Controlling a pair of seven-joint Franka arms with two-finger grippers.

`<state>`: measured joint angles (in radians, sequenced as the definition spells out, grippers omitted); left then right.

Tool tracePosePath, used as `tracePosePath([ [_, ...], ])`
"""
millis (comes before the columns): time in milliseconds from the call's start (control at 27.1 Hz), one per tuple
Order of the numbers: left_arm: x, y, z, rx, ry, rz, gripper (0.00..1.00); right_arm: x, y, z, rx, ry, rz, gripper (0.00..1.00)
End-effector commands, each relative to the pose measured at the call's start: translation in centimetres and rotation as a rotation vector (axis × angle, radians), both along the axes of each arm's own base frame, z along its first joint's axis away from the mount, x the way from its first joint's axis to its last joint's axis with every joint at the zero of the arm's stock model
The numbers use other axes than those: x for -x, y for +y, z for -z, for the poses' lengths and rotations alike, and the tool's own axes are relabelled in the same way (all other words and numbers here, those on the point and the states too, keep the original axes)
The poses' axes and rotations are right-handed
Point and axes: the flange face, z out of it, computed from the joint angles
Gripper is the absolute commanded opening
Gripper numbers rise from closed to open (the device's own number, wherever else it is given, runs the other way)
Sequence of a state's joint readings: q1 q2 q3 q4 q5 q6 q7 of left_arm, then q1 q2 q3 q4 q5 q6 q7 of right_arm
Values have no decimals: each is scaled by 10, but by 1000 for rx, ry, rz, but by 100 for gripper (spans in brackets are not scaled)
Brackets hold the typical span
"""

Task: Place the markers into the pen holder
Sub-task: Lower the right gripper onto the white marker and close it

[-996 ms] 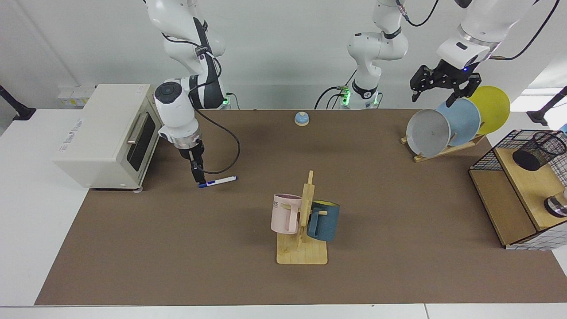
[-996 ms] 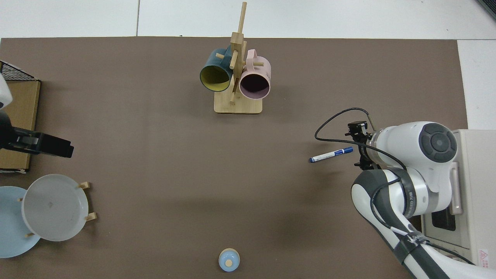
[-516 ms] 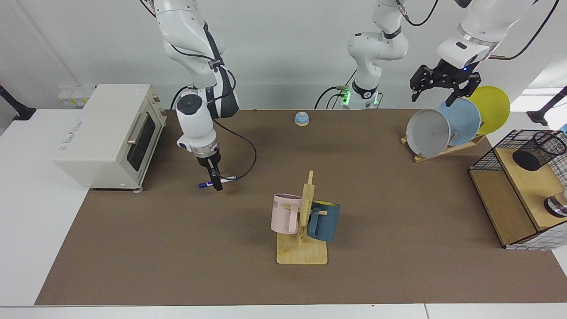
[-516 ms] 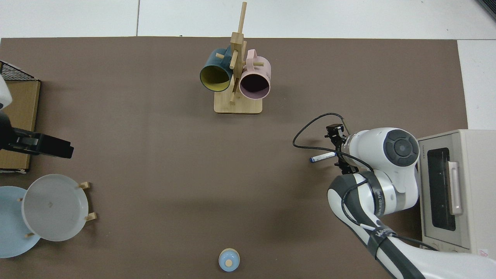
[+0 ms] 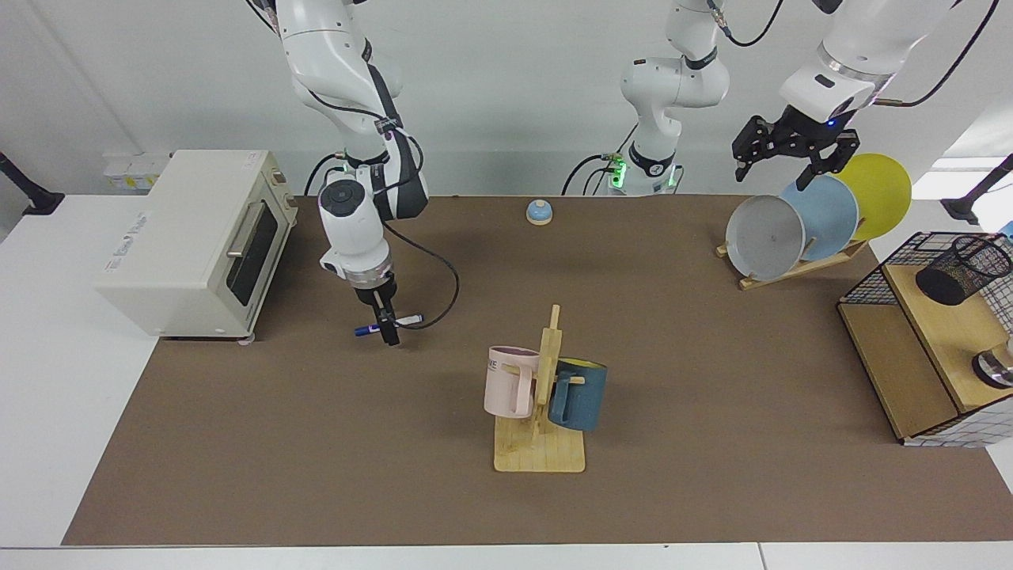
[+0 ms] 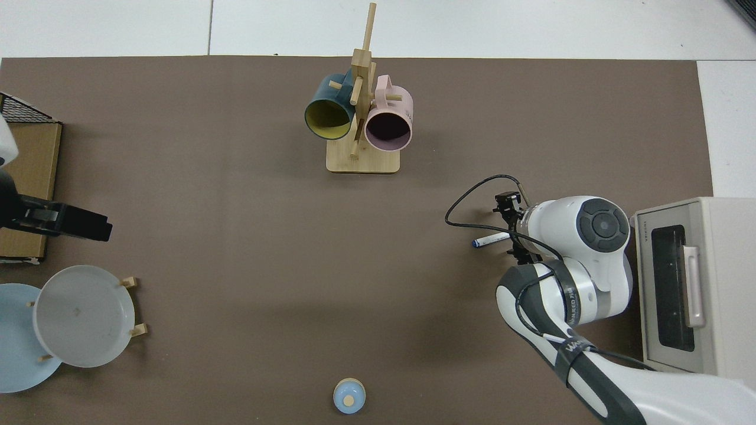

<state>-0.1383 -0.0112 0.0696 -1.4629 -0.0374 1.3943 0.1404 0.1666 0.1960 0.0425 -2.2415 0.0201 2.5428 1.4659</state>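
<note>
Your right gripper points down over the marker, which lies flat on the mat; its fingers straddle the barrel, but you cannot tell whether they grip it. Your left gripper waits, fingers spread, above the plates, near the pen holder.

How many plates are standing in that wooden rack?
3, leaning in a row: grey plate in front, light blue plate in the middle, yellow plate behind. Others may be hidden.
</note>
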Motion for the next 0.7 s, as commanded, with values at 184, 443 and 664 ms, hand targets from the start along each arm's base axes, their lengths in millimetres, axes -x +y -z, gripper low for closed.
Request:
tracePosePath([
  [184, 10, -1, 2, 15, 14, 0, 100, 17, -21, 18, -1, -31, -4, 98],
  [443, 14, -3, 3, 18, 18, 3, 100, 17, -22, 18, -1, -29, -2, 98],
  [664, 14, -3, 2, 18, 16, 5, 100, 17, -21, 18, 0, -26, -5, 98],
])
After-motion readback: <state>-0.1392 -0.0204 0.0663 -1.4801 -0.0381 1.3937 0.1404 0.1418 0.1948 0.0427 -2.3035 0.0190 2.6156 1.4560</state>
